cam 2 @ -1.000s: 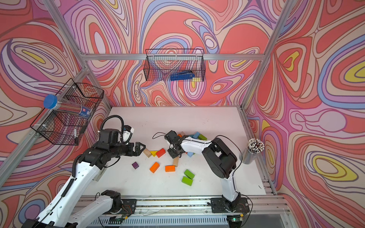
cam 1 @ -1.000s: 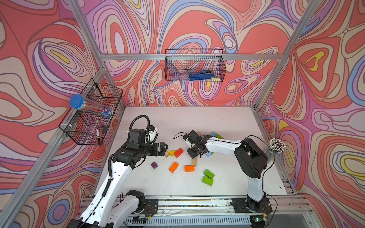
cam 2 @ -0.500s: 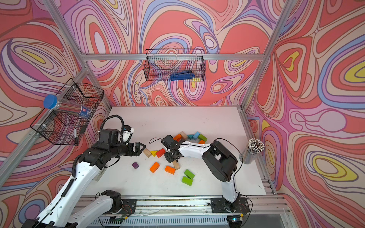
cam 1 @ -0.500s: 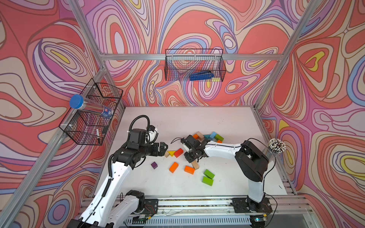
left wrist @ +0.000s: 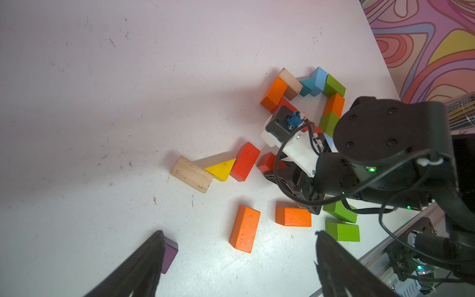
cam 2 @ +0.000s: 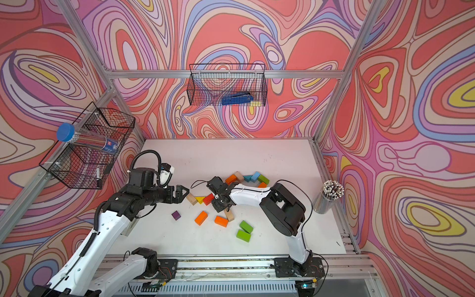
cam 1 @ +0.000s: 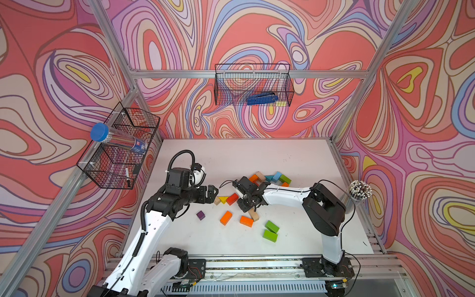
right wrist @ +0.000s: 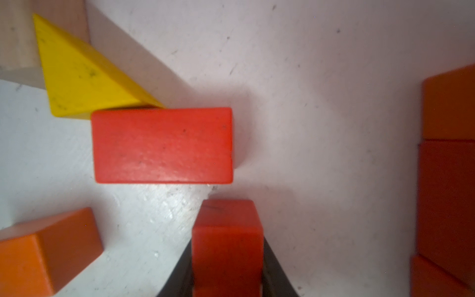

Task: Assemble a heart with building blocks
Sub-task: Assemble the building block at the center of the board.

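My right gripper [right wrist: 227,244] is shut on a red brick [right wrist: 227,257], held just above the white table [cam 1: 257,154]. Beside it lies another red brick [right wrist: 162,145], touching a yellow wedge [right wrist: 77,77], with a plain wood brick [cam 1: 217,200] on the wedge's far side. Behind the right gripper [cam 1: 246,203], several building blocks [cam 1: 270,177] form an open ring of orange, wood, teal, light blue and green. My left gripper [cam 1: 213,192] hangs open and empty to the left of the wood brick. In the left wrist view its fingers [left wrist: 144,264] flank bare table near a purple cube [left wrist: 169,253].
Two orange bricks [cam 1: 226,217] [cam 1: 246,221], a wood brick [cam 1: 254,215] and two green bricks [cam 1: 271,231] lie loose toward the front. A cup of pencils [cam 1: 358,190] stands at the right edge. Wire baskets [cam 1: 253,84] [cam 1: 120,146] hang on the back and left walls.
My right gripper has moved from over the ring toward the front, uncovering the ring's blocks. The left arm has not moved.
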Robot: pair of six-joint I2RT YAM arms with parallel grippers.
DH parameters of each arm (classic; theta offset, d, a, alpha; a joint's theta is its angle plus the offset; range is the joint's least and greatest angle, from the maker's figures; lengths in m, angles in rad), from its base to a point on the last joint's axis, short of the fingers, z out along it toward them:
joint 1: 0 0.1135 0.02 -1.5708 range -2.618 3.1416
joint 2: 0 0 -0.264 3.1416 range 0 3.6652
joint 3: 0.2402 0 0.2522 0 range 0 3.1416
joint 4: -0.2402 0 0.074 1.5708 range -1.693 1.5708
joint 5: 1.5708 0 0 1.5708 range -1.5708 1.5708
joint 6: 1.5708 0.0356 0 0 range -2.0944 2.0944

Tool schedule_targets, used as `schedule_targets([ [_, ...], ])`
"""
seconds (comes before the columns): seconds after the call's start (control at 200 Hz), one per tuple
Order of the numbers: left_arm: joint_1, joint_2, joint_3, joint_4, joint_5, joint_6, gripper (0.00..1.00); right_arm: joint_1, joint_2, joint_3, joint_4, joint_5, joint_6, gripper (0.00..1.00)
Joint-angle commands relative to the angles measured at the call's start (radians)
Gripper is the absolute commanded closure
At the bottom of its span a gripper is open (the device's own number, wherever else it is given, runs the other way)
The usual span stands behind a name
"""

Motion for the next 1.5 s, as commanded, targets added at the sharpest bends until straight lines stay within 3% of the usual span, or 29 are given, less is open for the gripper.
schedule_targets([
  [0.0,-0.005,-0.011,-0.001,-0.003,-0.008,0.022,0.08,0.008,0.026,0.031,-0.011,0.021,-0.014,0.71],
  [0.846,-0.004,-0.009,-0.002,0.000,-0.003,0.021,0.08,0.019,0.069,0.074,-0.025,0.005,-0.036,0.68],
  [1.392,-0.008,-0.012,-0.007,-0.012,0.009,0.008,0.08,0.019,0.052,0.070,-0.012,-0.006,-0.006,0.46],
  [1.497,-0.027,-0.018,-0.007,-0.044,-0.031,-0.008,0.07,0.019,0.014,0.053,-0.010,-0.013,0.003,0.40],
])
